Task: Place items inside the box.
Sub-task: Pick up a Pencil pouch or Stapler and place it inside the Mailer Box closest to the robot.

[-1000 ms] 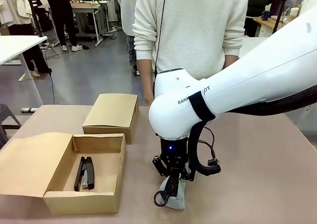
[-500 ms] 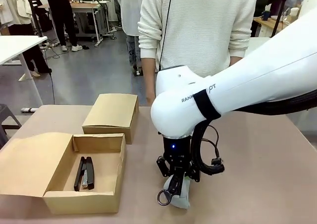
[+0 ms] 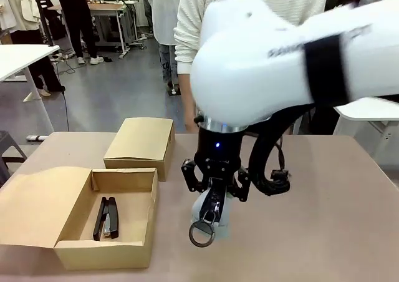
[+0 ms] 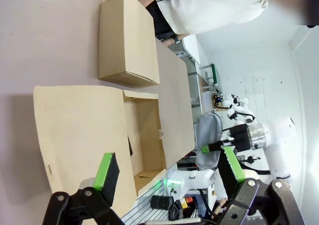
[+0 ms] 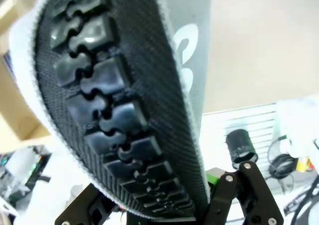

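Front view — pouch (image 3: pixel 199 209), inside right end effector (image 3: pixel 211 216)

Front camera faces across the table (image 3: pixel 336 232); rolled left wrist camera shares the box (image 3: pixel 103 256).

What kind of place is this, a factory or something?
Probably a robot lab or workshop. A big white robot arm grips a pouch in its claw, and work tables with gear stand farther back.
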Controlling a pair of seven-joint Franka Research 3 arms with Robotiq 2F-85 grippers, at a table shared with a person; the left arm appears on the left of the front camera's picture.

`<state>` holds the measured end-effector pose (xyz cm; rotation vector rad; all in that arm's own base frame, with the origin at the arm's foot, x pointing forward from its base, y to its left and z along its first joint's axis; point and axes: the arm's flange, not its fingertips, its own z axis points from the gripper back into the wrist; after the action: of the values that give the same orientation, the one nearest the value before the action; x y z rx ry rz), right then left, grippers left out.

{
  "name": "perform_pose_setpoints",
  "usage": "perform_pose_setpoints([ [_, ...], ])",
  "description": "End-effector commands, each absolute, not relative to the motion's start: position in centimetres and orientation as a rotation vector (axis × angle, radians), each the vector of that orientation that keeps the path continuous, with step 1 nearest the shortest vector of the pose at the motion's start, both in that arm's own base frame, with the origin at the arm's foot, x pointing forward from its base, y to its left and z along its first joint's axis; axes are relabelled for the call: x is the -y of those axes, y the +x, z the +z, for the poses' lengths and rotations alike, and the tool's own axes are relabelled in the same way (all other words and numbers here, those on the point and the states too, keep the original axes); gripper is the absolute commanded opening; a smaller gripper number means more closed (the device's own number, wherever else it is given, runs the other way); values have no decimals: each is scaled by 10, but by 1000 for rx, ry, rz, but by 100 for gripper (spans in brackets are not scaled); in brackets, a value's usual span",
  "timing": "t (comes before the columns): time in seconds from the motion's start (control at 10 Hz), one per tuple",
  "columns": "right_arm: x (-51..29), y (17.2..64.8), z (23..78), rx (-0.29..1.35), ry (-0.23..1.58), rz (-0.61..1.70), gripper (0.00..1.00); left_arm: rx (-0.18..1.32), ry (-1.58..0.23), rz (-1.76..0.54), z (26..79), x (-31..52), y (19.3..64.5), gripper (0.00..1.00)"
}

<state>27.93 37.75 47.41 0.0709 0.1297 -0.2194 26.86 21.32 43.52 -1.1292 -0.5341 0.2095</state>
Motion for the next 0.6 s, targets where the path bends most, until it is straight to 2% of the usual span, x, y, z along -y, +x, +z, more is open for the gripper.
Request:
perform_pose_setpoints([
  [0.0, -382, 293, 451, -154, 19, -250, 0, 555, -1145, 200, 435, -213, 268, 100],
  [0.1, -382, 293, 451, -154, 19, -250, 0, 555, -1145, 200, 435, -213, 268, 100],
  [0.2, -374, 275, 479, -122, 72, -219, 0, 555, -1145, 200, 435, -213, 268, 100],
  [0.3, -394, 272, 475, -16, 202, 92, 0, 555, -1145, 200, 435, -213, 268, 100],
  [0.5, -456, 296, 480, 111, 244, 175, 0, 555, -1145, 200, 435, -213, 268, 100],
])
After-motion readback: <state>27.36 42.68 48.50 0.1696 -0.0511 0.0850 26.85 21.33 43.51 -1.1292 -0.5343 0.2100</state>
